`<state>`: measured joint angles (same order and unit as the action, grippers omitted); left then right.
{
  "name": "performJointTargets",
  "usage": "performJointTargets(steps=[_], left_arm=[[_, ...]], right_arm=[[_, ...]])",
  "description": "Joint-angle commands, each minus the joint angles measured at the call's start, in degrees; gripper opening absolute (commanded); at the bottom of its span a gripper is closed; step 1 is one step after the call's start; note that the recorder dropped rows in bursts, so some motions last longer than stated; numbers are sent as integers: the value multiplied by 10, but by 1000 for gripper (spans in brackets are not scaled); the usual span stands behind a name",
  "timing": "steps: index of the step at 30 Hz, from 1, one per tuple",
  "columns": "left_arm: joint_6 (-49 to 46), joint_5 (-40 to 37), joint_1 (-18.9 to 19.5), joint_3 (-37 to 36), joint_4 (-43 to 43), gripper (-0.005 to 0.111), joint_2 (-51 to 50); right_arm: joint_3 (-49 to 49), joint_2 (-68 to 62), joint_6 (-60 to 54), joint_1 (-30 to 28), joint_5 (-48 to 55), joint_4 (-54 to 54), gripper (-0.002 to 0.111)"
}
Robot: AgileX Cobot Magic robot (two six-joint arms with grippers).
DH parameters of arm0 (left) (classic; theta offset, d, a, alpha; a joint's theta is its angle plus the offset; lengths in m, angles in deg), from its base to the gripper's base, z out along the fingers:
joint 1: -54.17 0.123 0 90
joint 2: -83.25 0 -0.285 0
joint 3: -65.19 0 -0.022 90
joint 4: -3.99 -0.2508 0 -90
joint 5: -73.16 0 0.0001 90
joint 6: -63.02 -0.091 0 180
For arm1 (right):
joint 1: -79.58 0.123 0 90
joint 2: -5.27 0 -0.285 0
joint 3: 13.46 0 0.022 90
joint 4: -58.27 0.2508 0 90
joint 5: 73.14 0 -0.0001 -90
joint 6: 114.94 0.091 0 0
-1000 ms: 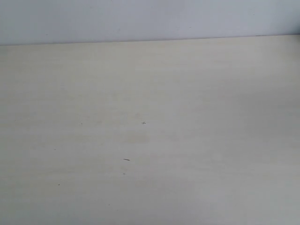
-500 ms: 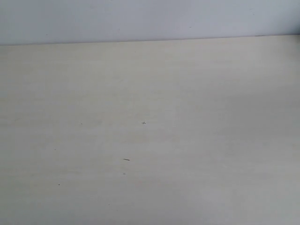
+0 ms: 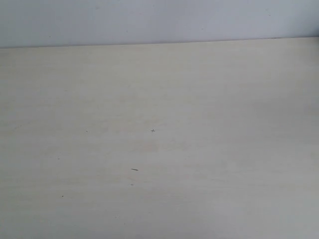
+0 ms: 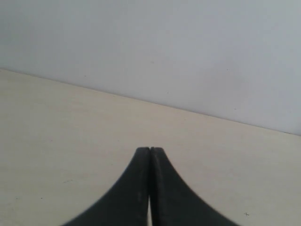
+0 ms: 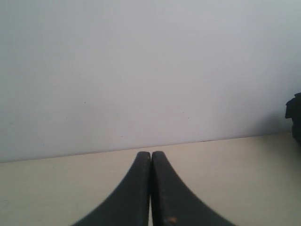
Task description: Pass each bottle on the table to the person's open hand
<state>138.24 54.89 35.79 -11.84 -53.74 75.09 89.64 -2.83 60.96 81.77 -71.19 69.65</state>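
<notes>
Pale tabletop (image 3: 209, 99) beneath two closed hands.
The beige wood-grain tabletop fills the exterior view back to its far edge, where it meets a plain grey-white wall (image 3: 149, 20). A few dark specks (image 3: 134, 169) near its middle are too small to identify. The left hand (image 4: 149, 151) and right hand (image 5: 151, 154) hang above it, black fingertips pressed together on nothing, their bases cut off. A dark shape (image 5: 295, 117) at the right wrist view's edge is cropped and unidentifiable.
</notes>
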Motion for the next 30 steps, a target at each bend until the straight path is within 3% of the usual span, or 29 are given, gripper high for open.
performJointTargets(steps=[1, 10, 30], left_arm=[[0, -1, 1, -2, -2, 0, 4], [0, -1, 1, -2, -2, 0, 4], [0, -1, 1, -2, -2, 0, 4]], right_arm=[[-3, 3, 10, -3, 0, 8, 0], [-3, 3, 47, -3, 14, -45, 0], [-3, 3, 47, -3, 14, -43, 0]])
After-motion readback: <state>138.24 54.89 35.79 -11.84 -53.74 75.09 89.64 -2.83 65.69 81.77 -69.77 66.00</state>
